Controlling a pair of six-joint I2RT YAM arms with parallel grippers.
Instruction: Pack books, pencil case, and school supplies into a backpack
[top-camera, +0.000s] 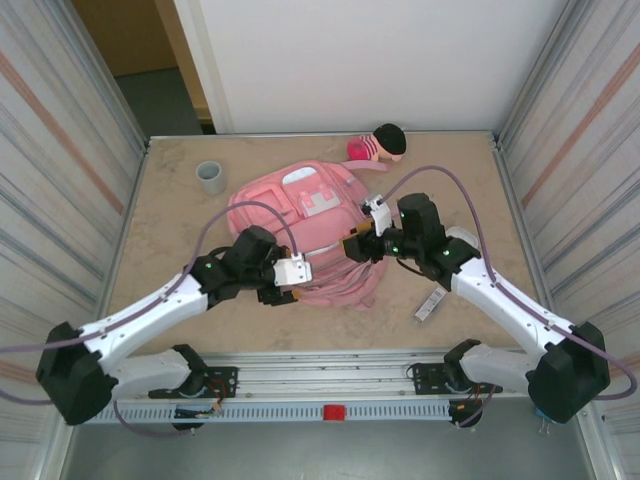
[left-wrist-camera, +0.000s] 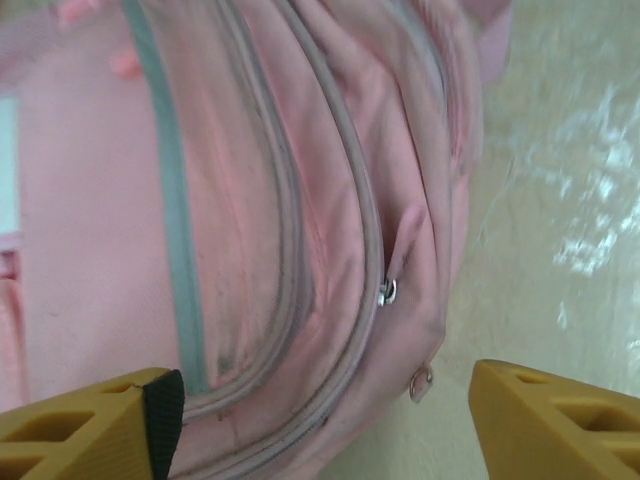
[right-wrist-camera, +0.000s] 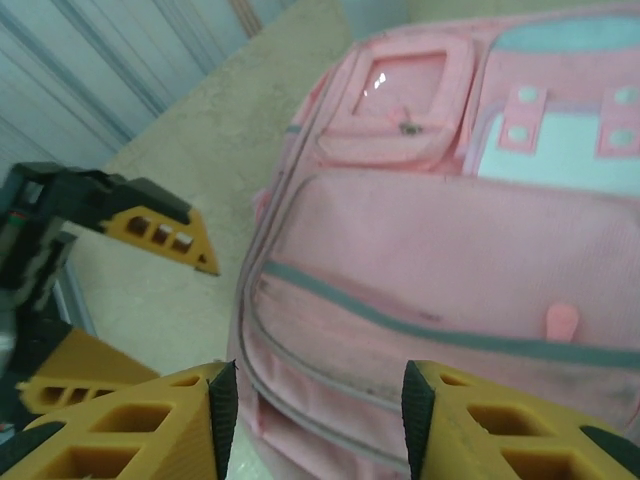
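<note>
The left claw (left-wrist-camera: 325, 405) hangs with its jaws wide apart and nothing between them, over the 6 o'clock edge of the backpack (top-camera: 300, 225). The right claw (right-wrist-camera: 315, 405) is also apart and empty, over the pack's 3 o'clock side. The pack lies flat at mid-bench.

Progress, as I judge it: no book or case lies out on the bench (top-camera: 160, 230), so they may be packed, though I cannot see inside. One pale strip (top-camera: 430, 304) lies loose at the pack's 4 o'clock, so that much is left. The cup (top-camera: 210, 177) at 10 o'clock and the doll (top-camera: 380, 146) at 1 o'clock are not part of the job.

The top view gives the strip and the layout. The left wrist view adds the zip pull (left-wrist-camera: 387, 292) on a zip track that looks shut there. The right wrist view shows the front pockets closed.
</note>
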